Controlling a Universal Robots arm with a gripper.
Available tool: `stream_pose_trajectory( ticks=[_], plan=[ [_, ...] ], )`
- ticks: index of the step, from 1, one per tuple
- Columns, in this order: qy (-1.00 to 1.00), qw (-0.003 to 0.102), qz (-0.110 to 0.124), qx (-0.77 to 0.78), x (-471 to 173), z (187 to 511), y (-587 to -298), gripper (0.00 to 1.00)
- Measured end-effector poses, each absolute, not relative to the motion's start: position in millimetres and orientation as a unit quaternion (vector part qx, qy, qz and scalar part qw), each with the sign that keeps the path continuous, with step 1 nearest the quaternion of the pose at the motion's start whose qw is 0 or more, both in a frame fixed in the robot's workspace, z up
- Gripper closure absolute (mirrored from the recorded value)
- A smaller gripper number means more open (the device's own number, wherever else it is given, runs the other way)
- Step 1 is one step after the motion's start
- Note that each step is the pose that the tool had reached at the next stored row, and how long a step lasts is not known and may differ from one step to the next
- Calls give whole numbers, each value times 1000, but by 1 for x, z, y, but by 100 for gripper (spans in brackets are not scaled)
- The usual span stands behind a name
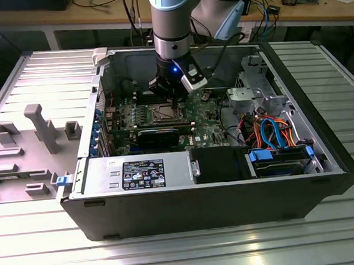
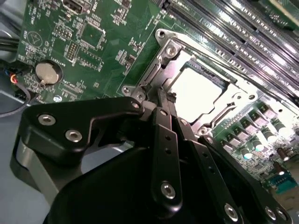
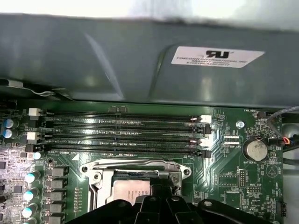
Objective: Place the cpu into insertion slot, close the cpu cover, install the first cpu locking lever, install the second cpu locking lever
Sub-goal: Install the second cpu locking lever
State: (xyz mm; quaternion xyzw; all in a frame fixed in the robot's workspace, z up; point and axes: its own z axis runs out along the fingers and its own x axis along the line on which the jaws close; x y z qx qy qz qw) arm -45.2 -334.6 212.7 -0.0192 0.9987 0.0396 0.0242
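Observation:
The cpu (image 2: 196, 88) (image 3: 131, 192) lies flat in the insertion slot (image 2: 161, 36) (image 1: 165, 114) on the green board, its silvery top showing. The cpu cover (image 2: 238, 98) (image 3: 126, 165) lies down around it, and the chip shows through its window. My gripper (image 2: 162, 95) (image 1: 173, 103) (image 3: 159, 193) hangs low over the socket inside the open computer case. Its black fingers (image 2: 164, 140) are shut together, and their tips meet at the socket's metal edge beside the chip. Whether a thin lever sits between the tips cannot be made out.
Long black memory slots (image 3: 121, 135) (image 2: 233, 42) run beside the socket, with the grey case wall (image 3: 117, 56) just beyond. A coin battery (image 2: 48, 72) sits nearby. Blue and orange cables (image 1: 275, 131) and a drive bay fill the exterior view's right. A grey fixture tray (image 1: 30, 138) lies outside the case.

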Motion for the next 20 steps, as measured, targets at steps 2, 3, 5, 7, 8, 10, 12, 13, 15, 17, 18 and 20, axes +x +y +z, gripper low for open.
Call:
stream_pose_trajectory(
  ticks=[2,3,5,7,8,10,12,13,15,17,18,20],
  plan=[
    [999,24,40,-19,-45,222,-335,89],
    [999,24,40,-19,-45,224,-335,89],
    [999,24,40,-19,-45,224,-335,89],
    [999,24,40,-19,-45,224,-337,89],
    [999,24,40,-19,-45,224,-337,89],
    [999,24,40,-19,-45,224,-341,89],
    [999,24,40,-19,-45,224,-345,89],
    [999,24,40,-19,-45,224,-347,89],
    [999,24,40,-19,-45,224,-348,89],
    [999,24,40,-19,-45,224,-348,89],
    [999,24,40,-19,-45,224,-348,89],
    [999,24,40,-19,-45,224,-349,89]
  ],
)
